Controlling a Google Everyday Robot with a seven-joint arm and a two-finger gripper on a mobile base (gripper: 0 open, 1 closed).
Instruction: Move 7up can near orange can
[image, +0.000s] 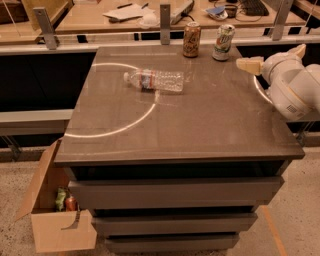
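The 7up can (223, 42), silver-white with green markings, stands upright at the far edge of the grey table (200, 130). The orange can (191, 39), orange-brown with pale lettering, stands upright just left of it with a small gap between them. My gripper (274, 57) is at the table's right side, to the right of the 7up can and a little nearer the camera. It is open and empty. One pale fingertip (248, 64) points left toward the cans and does not touch them.
A clear plastic bottle (155, 80) lies on its side on the table's far-left middle. An open cardboard box (55, 215) with items sits on the floor at the left. A rail with metal posts (165, 22) runs behind the table, with a cluttered desk beyond.
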